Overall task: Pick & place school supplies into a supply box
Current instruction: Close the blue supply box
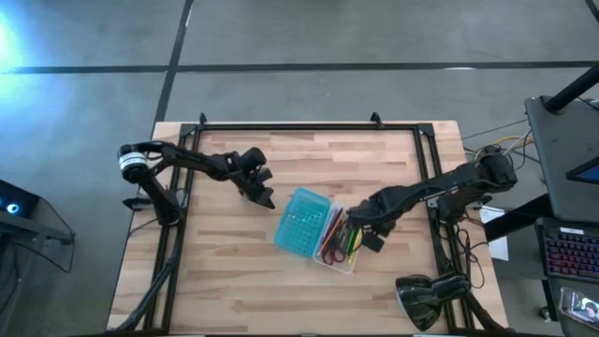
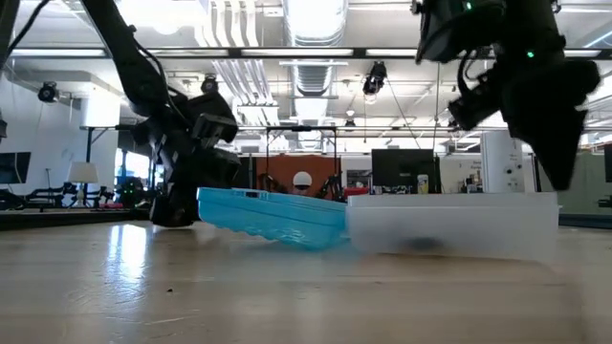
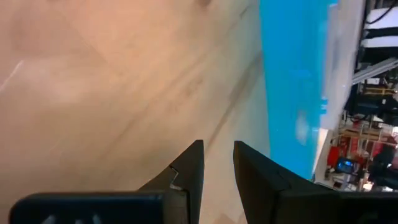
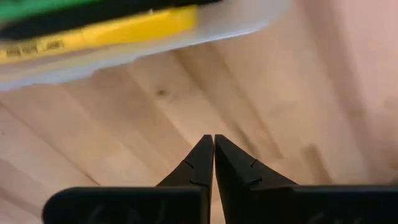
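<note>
The supply box lies open in the middle of the table: a turquoise bumpy lid (image 1: 301, 222) (image 2: 273, 215) hinged to a translucent tray (image 1: 344, 255) (image 2: 449, 225). In the tray lie the school supplies (image 1: 337, 239), among them red-handled scissors, a green marker and a yellow stick (image 4: 99, 34). My left gripper (image 1: 264, 197) (image 3: 217, 149) slants down beside the lid's far left corner. Its fingers stand a little apart, with only the table between them. My right gripper (image 1: 371, 240) (image 4: 213, 140) hangs shut over bare wood, just right of the tray.
Black frame rails (image 1: 309, 126) run along the table's far edge and both sides. A dark lamp-like object (image 1: 426, 298) stands at the near right corner. Off the table to the right are cables and a laptop (image 1: 571, 253). Bare wood (image 1: 234, 281) lies near the front edge.
</note>
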